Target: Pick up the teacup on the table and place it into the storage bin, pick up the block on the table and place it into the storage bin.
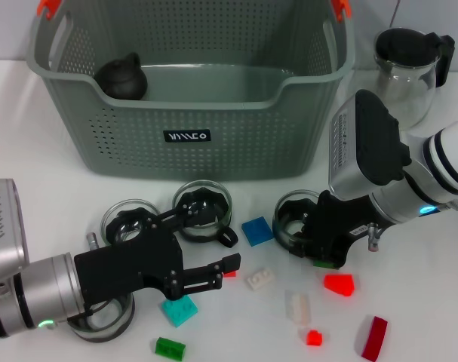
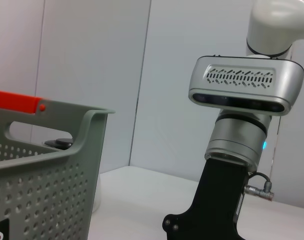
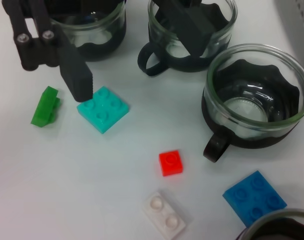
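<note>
Hovering my left gripper [image 1: 230, 268], fingers wide apart and empty, above the teal block [image 1: 179, 309]. Right gripper [image 1: 323, 249] sits by a glass cup [image 1: 293, 217]; can't tell its jaws. Cups and blocks remain on the table [image 1: 425, 302]; storage bin [image 1: 191, 136] behind holds only one dark item.

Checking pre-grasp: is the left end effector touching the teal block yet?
Cannot tell. In the right wrist view a finger of the left end effector meets the teal block's edge, with no visible gap, but it could be hovering above it.
</note>
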You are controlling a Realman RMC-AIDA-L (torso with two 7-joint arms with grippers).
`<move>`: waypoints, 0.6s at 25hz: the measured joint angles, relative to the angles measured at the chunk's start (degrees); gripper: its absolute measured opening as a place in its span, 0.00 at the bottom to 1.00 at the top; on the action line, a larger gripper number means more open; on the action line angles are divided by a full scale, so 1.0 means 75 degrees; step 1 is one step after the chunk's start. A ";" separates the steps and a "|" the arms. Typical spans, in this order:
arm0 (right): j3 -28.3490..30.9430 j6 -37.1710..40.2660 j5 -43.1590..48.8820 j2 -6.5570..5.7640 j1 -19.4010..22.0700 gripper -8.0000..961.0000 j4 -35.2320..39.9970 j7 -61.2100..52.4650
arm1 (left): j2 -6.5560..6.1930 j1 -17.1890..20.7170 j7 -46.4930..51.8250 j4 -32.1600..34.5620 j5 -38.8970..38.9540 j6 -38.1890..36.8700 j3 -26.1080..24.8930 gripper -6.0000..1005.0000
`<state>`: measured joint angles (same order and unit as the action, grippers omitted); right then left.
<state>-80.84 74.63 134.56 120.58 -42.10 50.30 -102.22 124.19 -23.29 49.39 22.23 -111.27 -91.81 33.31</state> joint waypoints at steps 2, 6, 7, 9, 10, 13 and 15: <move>0.0001 0.0003 0.0000 -0.0004 0.0000 0.22 0.0011 -0.0100 | 0.0000 0.0000 0.0000 0.0000 0.0000 0.0000 0.0000 0.77; 0.0002 0.0046 -0.0001 -0.0026 -0.0007 0.14 0.0029 -0.0338 | 0.0000 0.0000 0.0000 0.0000 0.0000 -0.0017 -0.0010 0.77; 0.0004 0.0057 0.0000 -0.0029 -0.0008 0.12 0.0035 -0.0365 | 0.0000 0.0001 0.0000 0.0000 0.0000 -0.0022 -0.0011 0.77; 0.0014 0.0089 0.0003 -0.0036 -0.0009 0.08 0.0043 -0.0380 | 0.0000 0.0008 0.0000 0.0000 0.0000 -0.0031 -0.0012 0.77; 0.0023 0.0118 0.0005 -0.0040 -0.0009 0.08 0.0057 -0.0383 | 0.0000 0.0009 0.0000 0.0000 0.0000 -0.0038 -0.0012 0.77; 0.0063 0.0267 0.0009 -0.0044 0.0032 0.07 0.0212 -0.0387 | 0.0000 0.0011 0.0000 0.0005 0.0000 -0.0057 -0.0012 0.77; 0.0086 0.0410 -0.0004 -0.0047 0.0122 0.07 0.0435 -0.0414 | 0.0000 0.0012 0.0000 0.0010 0.0000 -0.0060 -0.0013 0.77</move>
<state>-80.20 77.70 134.53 120.24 -41.18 53.56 -105.32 124.19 -23.20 49.39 22.31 -111.27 -92.26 33.21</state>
